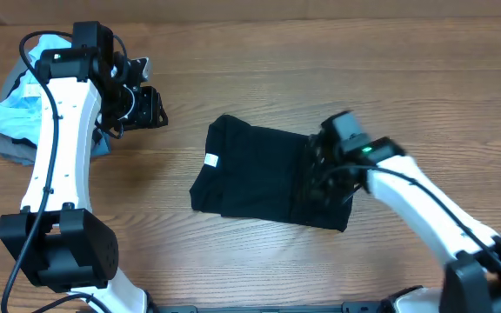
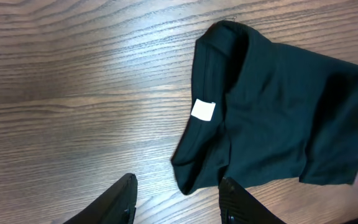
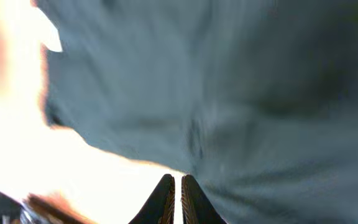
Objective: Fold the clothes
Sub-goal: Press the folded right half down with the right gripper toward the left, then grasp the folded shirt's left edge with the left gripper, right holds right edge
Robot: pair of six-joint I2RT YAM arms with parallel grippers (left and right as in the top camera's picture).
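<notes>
Near the middle of the brown wood-grain table point(image 1: 233, 52), on my overhead feed, lies the plain black soft-fabric T-shirt point(image 1: 255, 169), folded into a rough rectangle and resting flat on the wood. At its 9 o'clock edge sits a small white square label point(image 1: 212, 159). Even on the sharper left wrist view it looks blank to me (no brand, size or lettering that I can read).

My right gripper point(image 1: 324, 178) is over the T-shirt's 3 o'clock end, a little way above the cloth. Its wrist camera is blurred and washed out, but the two black fingers point(image 3: 166, 202) stand almost together, with only a sliver of light between them, and their tips are at the edge of the dark fabric. They are pinched closed; whether any cloth is caught between them I cannot tell.

My left gripper point(image 1: 142, 106) hangs at about 10 o'clock from the T-shirt, well apart from it. From its own camera the fingers point(image 2: 120, 205) are parted at a middling spread with nothing held between them.

Out at 9 o'clock on the table, a crumpled light blue garment point(image 1: 20, 109) lies on a grey garment point(image 1: 14, 149); I can read no print on either.
</notes>
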